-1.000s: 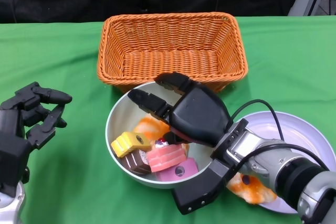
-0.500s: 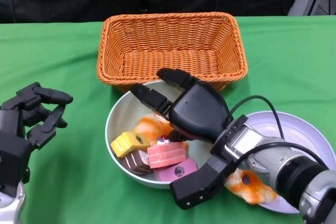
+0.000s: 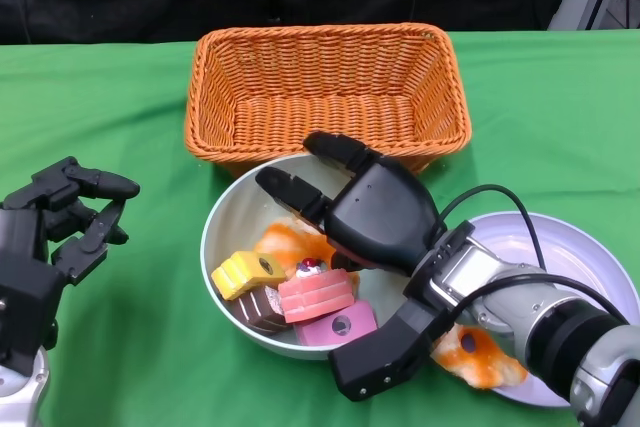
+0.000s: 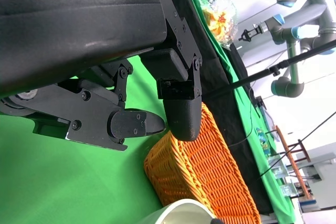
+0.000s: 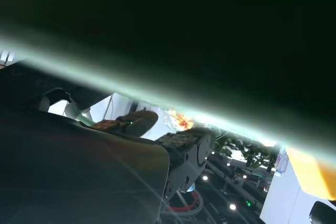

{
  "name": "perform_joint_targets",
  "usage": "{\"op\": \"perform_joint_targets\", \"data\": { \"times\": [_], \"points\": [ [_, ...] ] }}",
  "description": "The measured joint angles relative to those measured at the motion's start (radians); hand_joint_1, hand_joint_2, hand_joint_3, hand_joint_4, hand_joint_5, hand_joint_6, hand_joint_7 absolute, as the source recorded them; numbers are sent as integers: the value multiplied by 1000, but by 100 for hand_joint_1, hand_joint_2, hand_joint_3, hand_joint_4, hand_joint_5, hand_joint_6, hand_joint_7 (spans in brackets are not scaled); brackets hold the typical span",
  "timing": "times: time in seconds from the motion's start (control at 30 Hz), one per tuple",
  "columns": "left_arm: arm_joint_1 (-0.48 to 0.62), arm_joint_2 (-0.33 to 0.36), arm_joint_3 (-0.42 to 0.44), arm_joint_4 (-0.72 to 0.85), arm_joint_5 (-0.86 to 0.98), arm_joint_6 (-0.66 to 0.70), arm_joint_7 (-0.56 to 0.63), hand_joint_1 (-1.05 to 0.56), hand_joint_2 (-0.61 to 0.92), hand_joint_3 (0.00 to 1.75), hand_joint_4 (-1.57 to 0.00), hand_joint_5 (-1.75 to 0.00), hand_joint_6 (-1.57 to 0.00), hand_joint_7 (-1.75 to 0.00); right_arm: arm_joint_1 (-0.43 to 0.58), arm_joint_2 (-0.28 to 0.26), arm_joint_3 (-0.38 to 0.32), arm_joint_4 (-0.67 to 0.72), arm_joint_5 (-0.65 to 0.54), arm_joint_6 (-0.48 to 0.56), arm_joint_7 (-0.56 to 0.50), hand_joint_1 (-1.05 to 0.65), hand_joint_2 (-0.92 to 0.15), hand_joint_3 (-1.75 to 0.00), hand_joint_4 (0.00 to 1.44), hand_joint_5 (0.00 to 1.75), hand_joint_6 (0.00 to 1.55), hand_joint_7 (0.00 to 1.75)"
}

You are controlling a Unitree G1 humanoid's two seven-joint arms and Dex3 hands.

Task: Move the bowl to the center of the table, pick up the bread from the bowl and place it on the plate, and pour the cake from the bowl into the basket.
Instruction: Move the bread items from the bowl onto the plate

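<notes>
The grey bowl [image 3: 222, 209] stood just before the orange wicker basket [image 3: 325, 92] — cake pieces [image 3: 315, 294] and 1 bread [image 3: 290, 244] inside. Another bread [image 3: 478, 355] lay on the white plate [image 3: 585, 265].

No readable text, label, brand, number or sign is showing in any of the views: nothing is printed on the objects on the table, and the far background in the wrist views is too blurred to make out any lettering
</notes>
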Motion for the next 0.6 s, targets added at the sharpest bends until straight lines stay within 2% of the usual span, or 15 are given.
{"op": "perform_joint_targets", "data": {
  "times": [0.33, 0.6],
  "points": [
    [0, 0, 0, 0, 2, 0, 0, -11, 92, 36, -82, -136, -83, -97, -14, 4, 16, 27, -13, -4, -10, -51, -72, 0, 62, 6, 51, 1],
    [0, -1, 0, 0, 0, 0, 0, -10, 92, 37, -82, -136, -84, -96, -25, 17, 33, 64, -14, -4, -37, -50, -76, -1, 74, 11, 68, 4]
  ]
}}
